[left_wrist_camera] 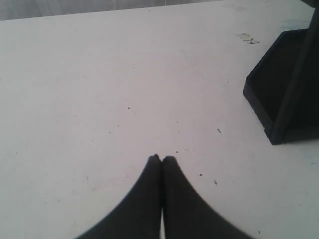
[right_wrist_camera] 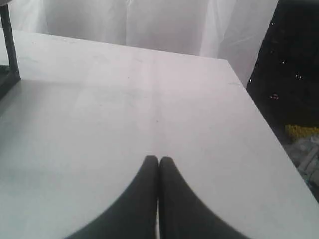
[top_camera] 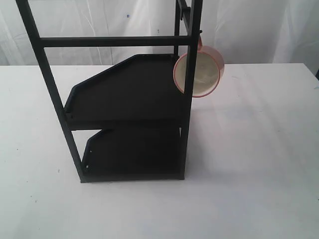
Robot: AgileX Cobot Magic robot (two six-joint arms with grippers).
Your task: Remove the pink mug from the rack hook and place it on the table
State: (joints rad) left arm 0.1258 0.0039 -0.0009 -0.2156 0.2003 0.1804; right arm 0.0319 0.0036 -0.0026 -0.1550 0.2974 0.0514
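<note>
The pink mug hangs by its handle from the rack hook at the right post of the black rack, its cream inside facing the exterior camera. The rack stands on the white table. Neither gripper shows in the exterior view. In the left wrist view my left gripper is shut and empty above bare table, with a corner of the rack off to one side. My right gripper is shut and empty over the table, far from the mug.
A rack leg shows at the edge of the right wrist view. The table's edge runs close beside the right gripper, with dark floor beyond. White curtain hangs behind the table.
</note>
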